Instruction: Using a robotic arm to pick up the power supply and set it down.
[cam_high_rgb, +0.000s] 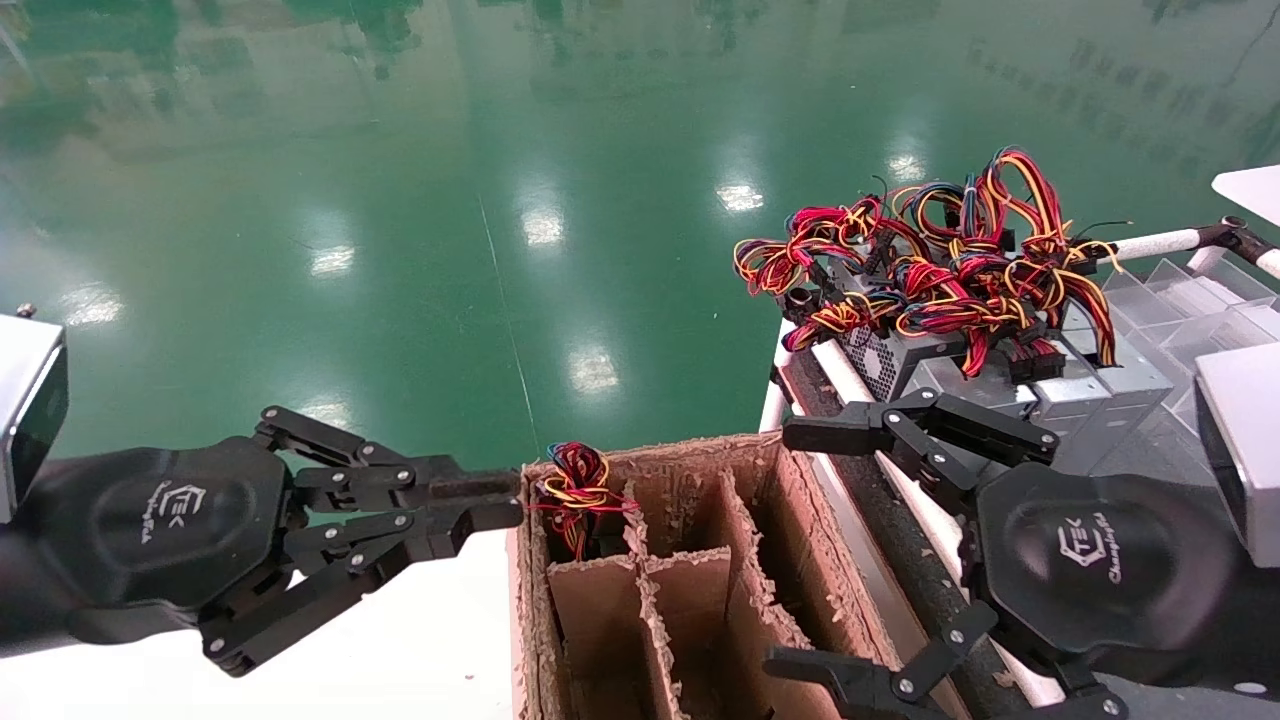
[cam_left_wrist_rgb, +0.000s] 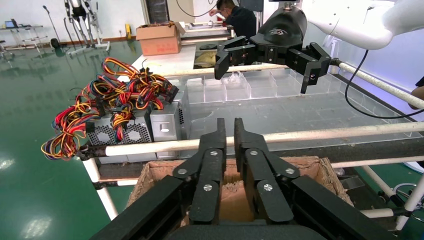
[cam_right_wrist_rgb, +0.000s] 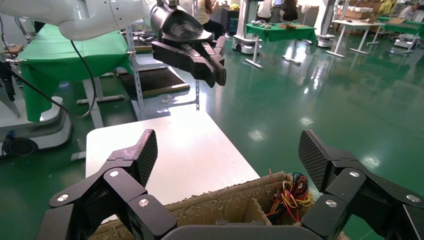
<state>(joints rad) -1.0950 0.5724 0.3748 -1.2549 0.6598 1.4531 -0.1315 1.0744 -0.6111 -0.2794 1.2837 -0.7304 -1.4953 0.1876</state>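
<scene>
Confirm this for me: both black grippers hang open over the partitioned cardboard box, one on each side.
Not quite. Only the right gripper is open, its pads wide apart in the right wrist view. The left gripper is shut, fingers together in the left wrist view. They do flank the partitioned cardboard box.

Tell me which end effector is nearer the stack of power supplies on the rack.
Right. The right end effector hangs open just beside the power supplies; the left end effector, shut, sits across the cardboard box.
</scene>
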